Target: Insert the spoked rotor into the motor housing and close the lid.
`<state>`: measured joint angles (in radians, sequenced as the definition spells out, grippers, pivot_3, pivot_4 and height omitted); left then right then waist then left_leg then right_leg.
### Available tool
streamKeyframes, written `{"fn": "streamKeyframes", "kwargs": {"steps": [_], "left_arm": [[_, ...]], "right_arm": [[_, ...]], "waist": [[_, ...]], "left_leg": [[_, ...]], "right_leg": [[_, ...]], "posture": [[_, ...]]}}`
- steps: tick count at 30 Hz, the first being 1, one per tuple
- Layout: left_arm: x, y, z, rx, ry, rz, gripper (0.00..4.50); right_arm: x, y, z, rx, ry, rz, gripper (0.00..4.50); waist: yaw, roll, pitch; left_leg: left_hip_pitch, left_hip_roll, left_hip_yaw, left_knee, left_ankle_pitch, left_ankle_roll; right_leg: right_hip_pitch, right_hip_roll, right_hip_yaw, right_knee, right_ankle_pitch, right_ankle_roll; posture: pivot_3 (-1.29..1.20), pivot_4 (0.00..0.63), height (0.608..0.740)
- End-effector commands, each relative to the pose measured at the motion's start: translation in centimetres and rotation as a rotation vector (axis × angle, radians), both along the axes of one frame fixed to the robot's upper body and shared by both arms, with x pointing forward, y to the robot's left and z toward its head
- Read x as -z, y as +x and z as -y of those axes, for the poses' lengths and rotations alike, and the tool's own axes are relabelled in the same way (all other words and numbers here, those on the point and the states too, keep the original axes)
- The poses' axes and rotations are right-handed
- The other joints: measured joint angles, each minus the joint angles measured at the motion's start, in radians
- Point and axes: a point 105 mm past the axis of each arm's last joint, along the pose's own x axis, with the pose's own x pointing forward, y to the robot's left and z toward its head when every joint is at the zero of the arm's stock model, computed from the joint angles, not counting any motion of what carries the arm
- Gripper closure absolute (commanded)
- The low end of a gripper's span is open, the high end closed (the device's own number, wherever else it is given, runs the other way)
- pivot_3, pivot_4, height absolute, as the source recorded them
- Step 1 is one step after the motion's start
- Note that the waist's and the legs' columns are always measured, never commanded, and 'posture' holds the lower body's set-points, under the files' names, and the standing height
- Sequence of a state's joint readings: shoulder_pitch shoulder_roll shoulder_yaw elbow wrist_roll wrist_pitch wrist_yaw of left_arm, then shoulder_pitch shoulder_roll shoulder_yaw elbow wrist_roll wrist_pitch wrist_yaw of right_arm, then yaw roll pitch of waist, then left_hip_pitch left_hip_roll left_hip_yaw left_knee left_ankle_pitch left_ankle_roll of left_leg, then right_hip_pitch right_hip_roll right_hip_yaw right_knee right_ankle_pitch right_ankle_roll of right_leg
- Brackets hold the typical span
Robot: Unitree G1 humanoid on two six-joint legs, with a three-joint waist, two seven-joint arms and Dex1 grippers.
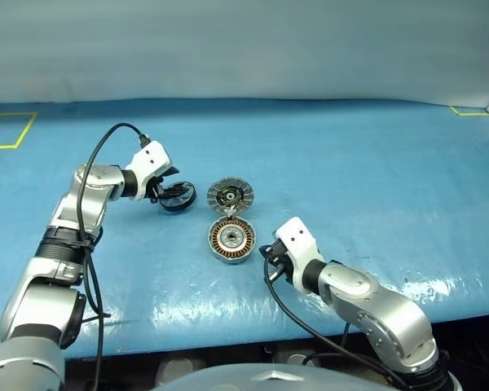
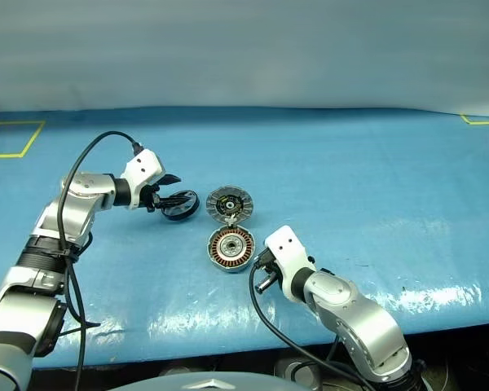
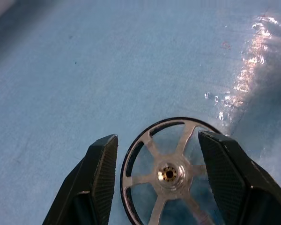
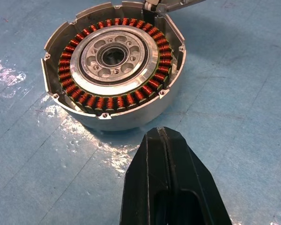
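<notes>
My right gripper is nearest, its two black fingers pressed together on nothing, poised just short of the housing and apart from it. Largest of all is the table, spread with a blue crinkled sheet that shines in wet-looking patches, with yellow tape outlines at its far corners; I can read no writing or brand on anything. The housing is a shallow round silver-grey cup lying open-side up, with a ring of copper-brown windings around a silver hub pierced by small holes. Touching its far edge lies the lid, a round grey disc with a ribbed rim, dark inner face up. To the left of the lid, my left gripper has its ribbed black fingers spread around the rotor, one at each side of its thin black rim; the shiny silver spokes meet at a small brass-centred hub.
</notes>
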<state>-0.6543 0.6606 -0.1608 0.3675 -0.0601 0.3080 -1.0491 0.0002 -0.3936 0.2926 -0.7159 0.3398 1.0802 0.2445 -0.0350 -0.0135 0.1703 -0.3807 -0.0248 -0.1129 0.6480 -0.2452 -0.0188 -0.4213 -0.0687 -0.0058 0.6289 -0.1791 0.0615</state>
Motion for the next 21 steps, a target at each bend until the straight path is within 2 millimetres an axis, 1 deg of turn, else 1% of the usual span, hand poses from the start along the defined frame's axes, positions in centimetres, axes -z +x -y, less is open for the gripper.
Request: {"fn": "streamKeyframes", "kwargs": {"steps": [1, 3, 6, 9, 13, 18, 21], "left_arm": [[-1.4, -0.1, 0.1, 0.042, 0.009, -0.031, 1.53], [-1.2, -0.3, 0.0, 0.058, 0.030, -0.082, 1.53], [-1.4, 0.0, -0.4, 0.058, 0.058, -0.134, 1.53], [-2.1, 0.5, -0.5, 0.079, 0.116, -0.174, 1.53], [-2.8, 0.5, -0.6, 0.131, 0.236, -0.236, 1.53], [-3.4, 1.0, -1.1, 0.116, 0.332, -0.269, 1.53], [-3.3, 1.1, -1.4, 0.096, 0.403, -0.290, 1.53]], "right_arm": [[-0.7, 0.1, -0.3, -0.014, 0.007, 0.027, 4.50], [-0.7, 0.1, -0.3, -0.013, 0.007, 0.027, 4.50], [-0.6, 0.2, -0.3, -0.009, 0.008, 0.027, 4.50], [-0.7, 0.4, -0.4, -0.002, 0.014, 0.030, 4.50], [-0.7, 0.5, -0.6, -0.003, 0.023, 0.026, 4.50], [-0.5, 0.5, -0.8, -0.029, 0.021, 0.013, 4.50], [-0.3, 0.7, -1.0, -0.053, 0.018, 0.002, 4.50]], "waist": [[-0.002, 0.000, 0.000], [-0.002, 0.000, 0.000], [-0.001, 0.000, 0.000], [-0.001, -0.001, 0.000], [-0.001, -0.001, 0.000], [-0.004, -0.001, 0.001], [-0.004, -0.001, 0.001]], "left_leg": [[0.000, 0.000, 0.000, 0.000, 0.000, 0.000], [0.000, 0.000, 0.000, 0.000, 0.000, 0.000], [0.000, 0.000, 0.000, 0.000, 0.000, 0.000], [0.000, 0.000, 0.000, 0.000, 0.000, 0.000], [-0.001, 0.000, 0.000, 0.000, 0.000, 0.000], [-0.001, 0.000, 0.000, 0.000, -0.001, 0.001], [-0.002, 0.000, 0.001, 0.000, -0.001, 0.001]], "right_leg": [[0.000, 0.000, 0.000, 0.000, 0.000, 0.000], [0.000, 0.000, 0.000, 0.000, 0.000, 0.000], [0.000, 0.000, 0.000, 0.000, 0.000, 0.000], [0.000, 0.001, 0.000, 0.000, 0.000, 0.000], [0.000, 0.001, 0.000, 0.000, 0.000, 0.000], [-0.001, 0.001, 0.000, -0.001, 0.000, 0.000], [-0.001, 0.001, 0.001, 0.000, 0.000, 0.000]], "posture": [[0.00, 0.150, 0.740], [0.00, 0.150, 0.740], [0.00, 0.150, 0.740], [0.00, 0.150, 0.740], [0.00, 0.150, 0.740], [0.00, 0.150, 0.740], [0.00, 0.150, 0.740]]}}
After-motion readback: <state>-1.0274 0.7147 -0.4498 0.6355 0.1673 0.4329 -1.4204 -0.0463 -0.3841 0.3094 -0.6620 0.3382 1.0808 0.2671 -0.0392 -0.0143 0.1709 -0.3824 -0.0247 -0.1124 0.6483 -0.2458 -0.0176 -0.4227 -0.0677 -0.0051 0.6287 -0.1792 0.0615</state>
